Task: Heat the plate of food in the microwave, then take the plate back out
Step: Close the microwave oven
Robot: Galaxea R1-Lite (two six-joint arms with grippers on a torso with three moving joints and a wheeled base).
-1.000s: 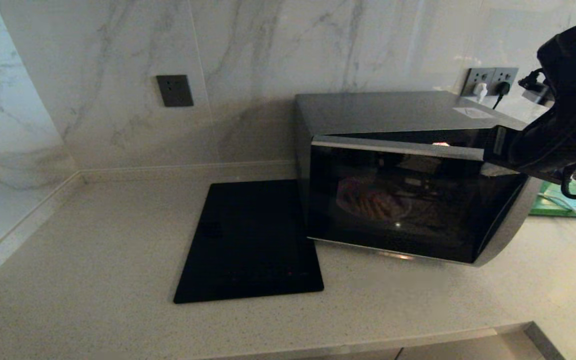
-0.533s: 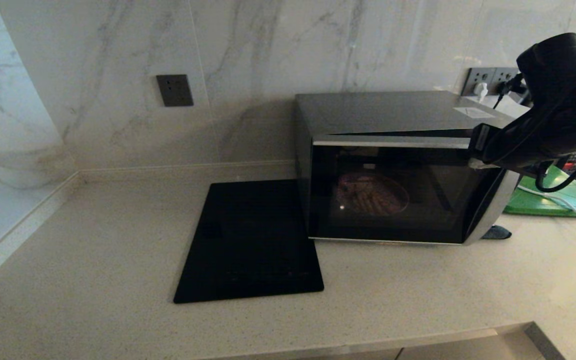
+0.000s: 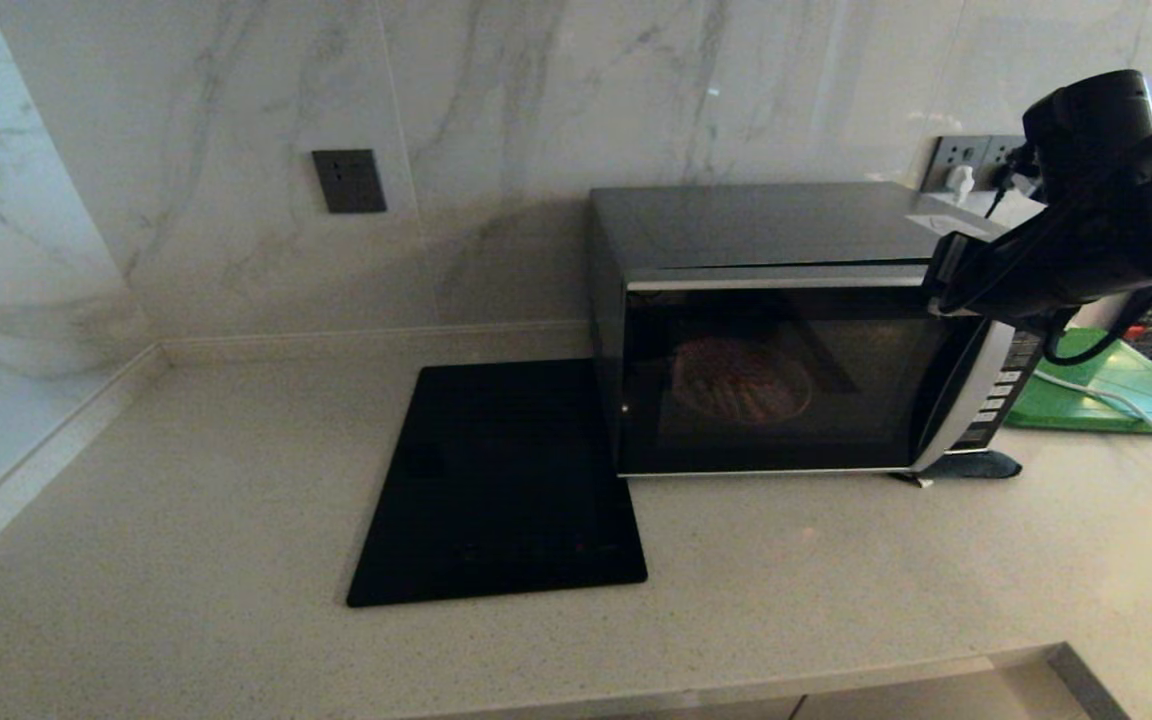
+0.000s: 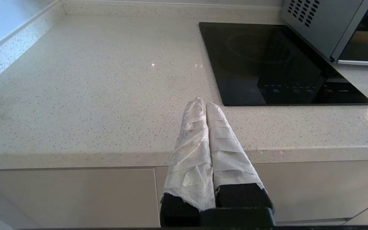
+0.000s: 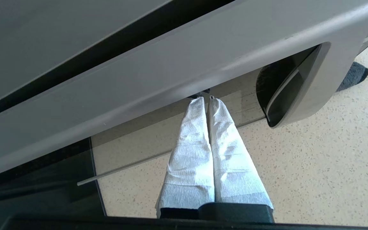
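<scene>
The silver-grey microwave stands on the counter at the right, its dark glass door swung in against its front, with a thin dark line along the door's top edge. Behind the glass lies the plate of food, dim and round. My right gripper is shut and empty, its wrapped tips against the door's upper edge, beside the curved silver handle. My left gripper is shut and empty, low before the counter's front edge, left of the microwave.
A flat black cooktop lies just left of the microwave. A green tray with a white cable over it sits behind my right arm. Wall outlets are behind the microwave. A dark pad lies at its front right corner.
The microwave door has swung from well ajar to against the front. My right gripper moved in with it, staying on the door's upper right. The button panel now shows.
</scene>
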